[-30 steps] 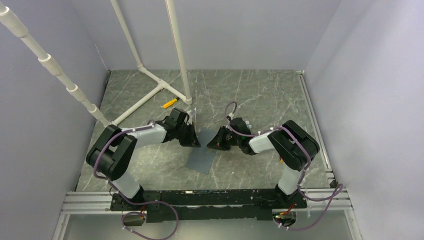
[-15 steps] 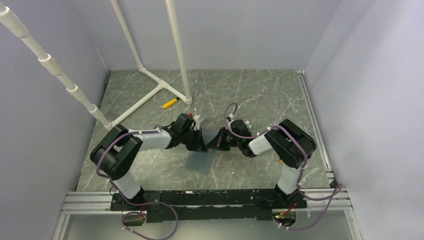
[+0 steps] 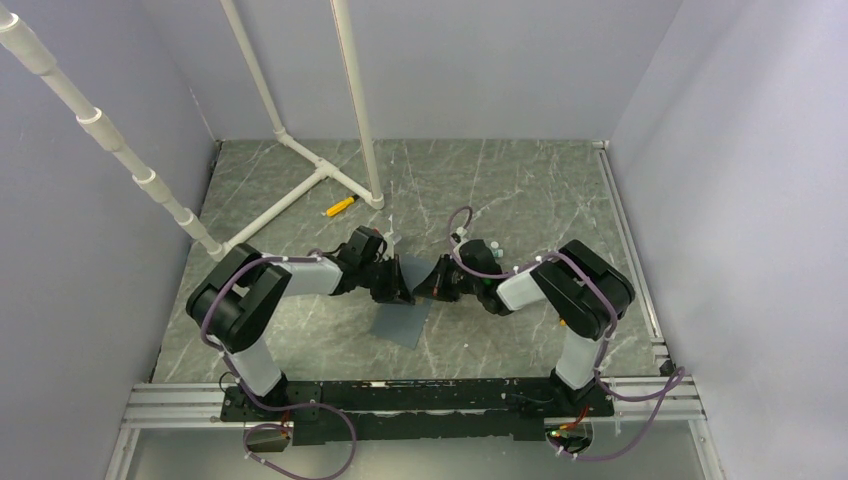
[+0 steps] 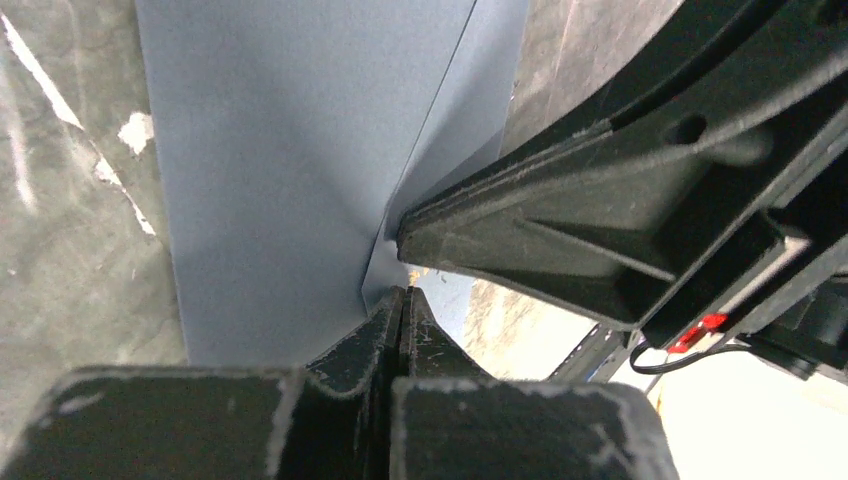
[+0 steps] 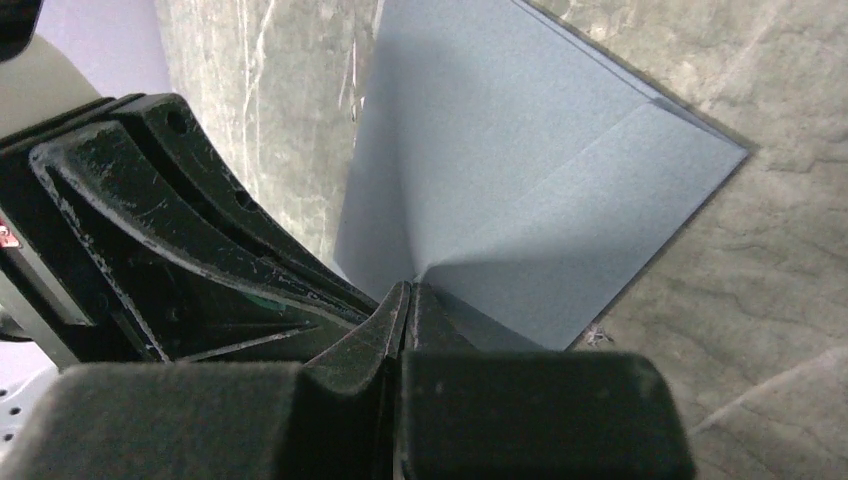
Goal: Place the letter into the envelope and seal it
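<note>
I am seeing the envelope (image 3: pixel 402 322) lying at centre frame on the table (image 3: pixel 520 190). The left gripper (image 3: pixel 399 286) and right gripper (image 3: pixel 427 283) are both down at its middle, jaws clenched, tips almost meeting.

The slate-grey paper envelope (image 3: pixel 402 322) lies slightly skewed near the middle of the table (image 3: pixel 520 190), a little toward its near edge. Its near part rests flat, and so does its far end.

White shells (image 3: pixel 300 272) are covering black joints (image 3: pixel 240 300); purple cables (image 3: pixel 354 432) are looping at six o'clock; black fingers (image 4: pixel 375 335) are showing scuffs.
</note>
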